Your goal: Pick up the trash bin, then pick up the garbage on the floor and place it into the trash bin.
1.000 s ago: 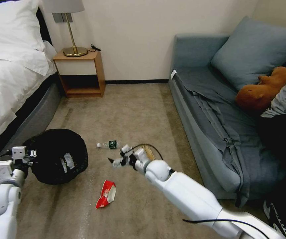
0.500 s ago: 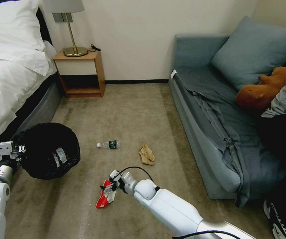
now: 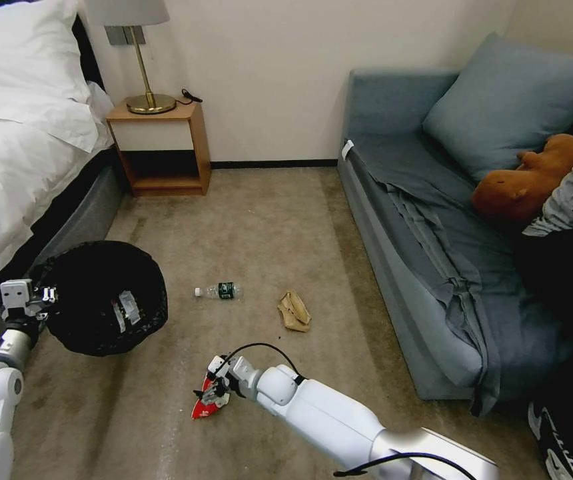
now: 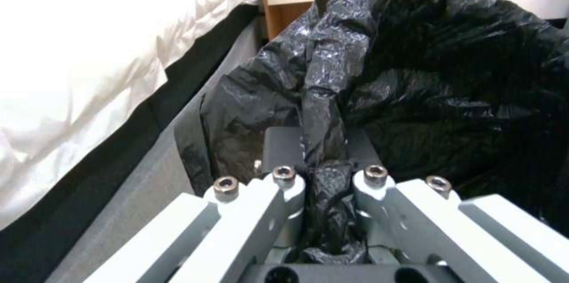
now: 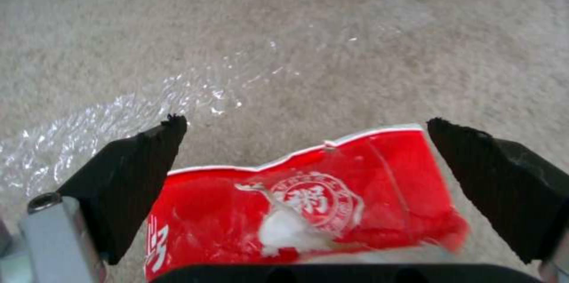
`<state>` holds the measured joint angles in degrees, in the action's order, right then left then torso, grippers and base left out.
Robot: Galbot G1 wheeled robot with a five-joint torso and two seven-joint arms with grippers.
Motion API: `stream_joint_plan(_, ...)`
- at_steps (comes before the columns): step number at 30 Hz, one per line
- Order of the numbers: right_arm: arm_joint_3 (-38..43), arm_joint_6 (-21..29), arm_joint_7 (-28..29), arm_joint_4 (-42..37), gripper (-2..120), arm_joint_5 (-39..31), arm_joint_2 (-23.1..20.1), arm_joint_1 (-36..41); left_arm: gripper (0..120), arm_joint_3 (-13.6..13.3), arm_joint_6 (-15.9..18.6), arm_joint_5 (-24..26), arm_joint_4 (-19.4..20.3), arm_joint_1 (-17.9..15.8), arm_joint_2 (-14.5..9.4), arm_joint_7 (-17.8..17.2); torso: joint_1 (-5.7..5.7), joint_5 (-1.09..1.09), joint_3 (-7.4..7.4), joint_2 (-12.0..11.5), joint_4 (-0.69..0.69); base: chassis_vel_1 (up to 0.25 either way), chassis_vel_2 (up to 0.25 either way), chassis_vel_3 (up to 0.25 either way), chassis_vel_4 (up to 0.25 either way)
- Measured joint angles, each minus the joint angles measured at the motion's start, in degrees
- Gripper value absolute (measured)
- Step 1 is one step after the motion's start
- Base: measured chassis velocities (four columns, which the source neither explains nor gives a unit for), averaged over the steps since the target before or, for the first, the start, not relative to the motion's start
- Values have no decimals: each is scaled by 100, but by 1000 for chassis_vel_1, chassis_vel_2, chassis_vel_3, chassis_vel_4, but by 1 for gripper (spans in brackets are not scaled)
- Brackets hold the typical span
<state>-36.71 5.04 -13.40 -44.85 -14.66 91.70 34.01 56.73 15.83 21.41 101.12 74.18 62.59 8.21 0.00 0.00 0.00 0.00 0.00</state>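
Right wrist view: snack packet [image 5: 308,203] seal seemingly reads "粥"

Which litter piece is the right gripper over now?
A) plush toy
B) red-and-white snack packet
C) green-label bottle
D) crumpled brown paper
B: the right gripper is open, its black fingers straddling the red-and-white snack packet lying on the carpet.
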Motion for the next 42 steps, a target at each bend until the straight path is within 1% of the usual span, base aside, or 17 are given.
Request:
stream_joint_plan(8,50,-162,-24,371,100,240,58,36,4,19,-16,6,177,135,13,53,0,0,0,0,-1,0,0,0,0)
stream_joint_plan(19,201,-195,-190,364,100,328,-132,101,4,-8,-32,-18,348,182,65,58,0,1,0,0,0,0,0,0,0)
stream_joint_plan(22,220,-196,-230,350,97,335,-147,134,4,-9,-32,-27,428,210,94,56,0,1,0,0,0,0,0,0,0)
stream_joint_plan(24,235,-200,-271,334,86,364,-169,197,4,-5,-33,-31,514,234,148,55,0,1,-1,1,-2,0,0,0,0)
stream_joint_plan(25,235,-200,-271,334,86,364,-169,197,4,-5,-33,-31,514,234,148,55,0,1,-1,1,-2,0,0,0,0)
stream_joint_plan(27,256,-221,-314,331,76,407,-202,243,4,9,-32,-37,570,277,201,55,0,1,0,2,-1,0,0,0,0)
stream_joint_plan(29,259,-231,-326,329,73,411,-217,253,4,15,-33,-41,580,291,218,55,0,1,-1,2,-1,0,0,0,0)
stream_joint_plan(30,261,-253,-350,325,66,414,-242,265,4,23,-41,-51,591,311,244,58,0,0,-1,2,-1,0,0,0,0)
stream_joint_plan(31,261,-253,-350,325,66,414,-242,265,4,23,-41,-51,591,311,244,58,0,0,-1,2,-1,0,0,0,0)
stream_joint_plan(33,261,-282,-372,312,54,411,-289,270,4,41,-66,-63,592,339,275,63,0,0,-1,2,0,0,0,0,0)
stream_joint_plan(34,261,-288,-374,299,50,403,-307,269,4,45,-73,-66,592,348,278,66,0,0,-1,2,0,0,0,0,0)
stream_joint_plan(35,261,-288,-374,299,50,403,-307,269,4,45,-73,-66,592,348,278,66,0,0,-1,2,0,0,0,0,0)
stream_joint_plan(38,258,-290,-379,250,36,350,-355,247,4,47,-79,-71,595,352,279,73,0,0,0,1,0,0,0,0,0)
stream_joint_plan(39,258,-290,-379,250,36,350,-355,247,4,47,-79,-71,595,352,279,73,0,0,0,1,0,0,0,0,0)
stream_joint_plan(40,258,-290,-381,247,29,335,-367,237,4,46,-79,-72,601,345,277,74,0,0,0,1,0,0,0,0,0)
stream_joint_plan(41,258,-290,-381,247,29,335,-367,237,4,46,-79,-72,601,345,277,74,0,0,0,1,0,0,0,0,0)
stream_joint_plan(42,259,-295,-393,249,24,326,-373,229,4,38,-79,-73,611,336,273,74,0,0,0,1,0,0,0,0,0)
